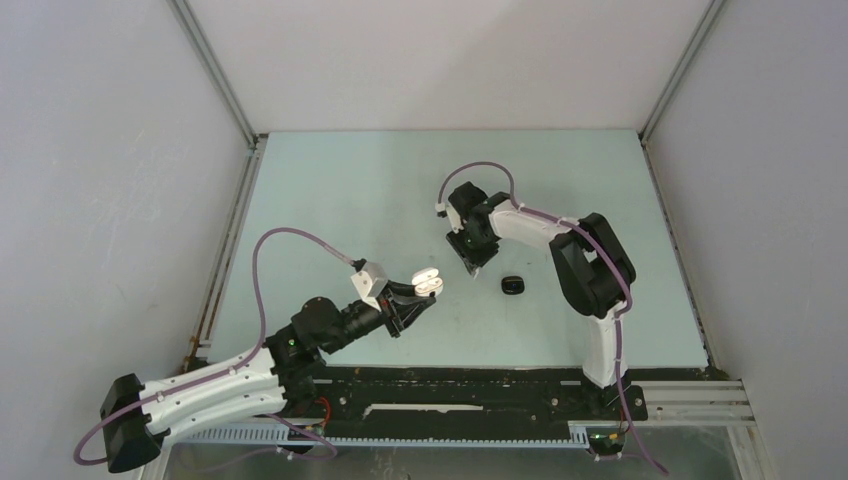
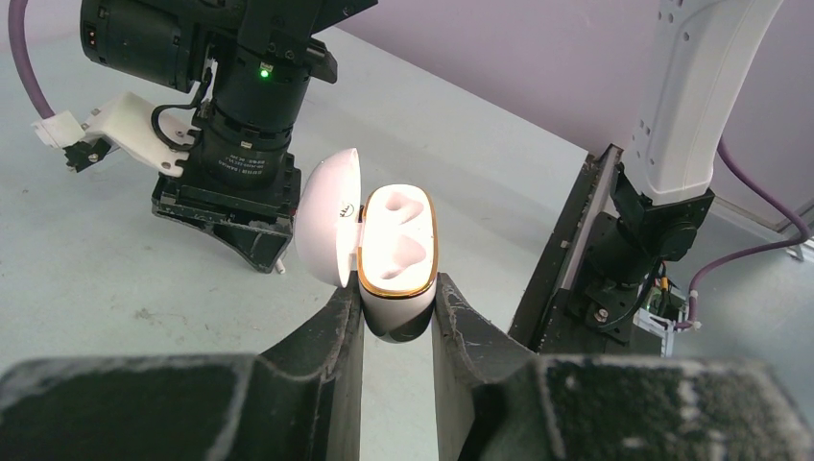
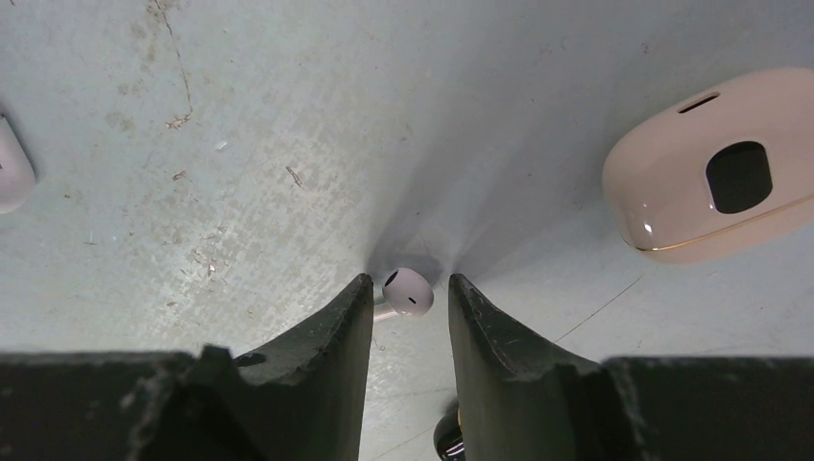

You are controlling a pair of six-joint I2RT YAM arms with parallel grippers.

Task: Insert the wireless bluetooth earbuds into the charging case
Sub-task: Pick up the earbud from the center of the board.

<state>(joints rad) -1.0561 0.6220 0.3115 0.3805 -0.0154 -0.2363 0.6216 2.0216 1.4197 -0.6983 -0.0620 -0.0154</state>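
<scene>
My left gripper point(image 1: 418, 294) is shut on an open white charging case point(image 2: 396, 252) with a gold rim and holds it above the table. Its lid stands open to the left and both sockets look empty. The case also shows in the top view point(image 1: 428, 281). My right gripper point(image 3: 411, 288) is down at the table, its jaws a little open on either side of a pale pinkish-white earbud point(image 3: 410, 291). The earbud's stem runs behind the left finger, and a small gap shows at the right finger. The top view shows a bit of this earbud.
A small black case point(image 1: 513, 285) lies on the table right of the right gripper. A beige pebble-like case point(image 3: 706, 173) with a dark oval shows at the right wrist view's upper right. A white object point(image 3: 10, 178) sits at that view's left edge. The right gripper point(image 2: 259, 245) stands just beyond the held case.
</scene>
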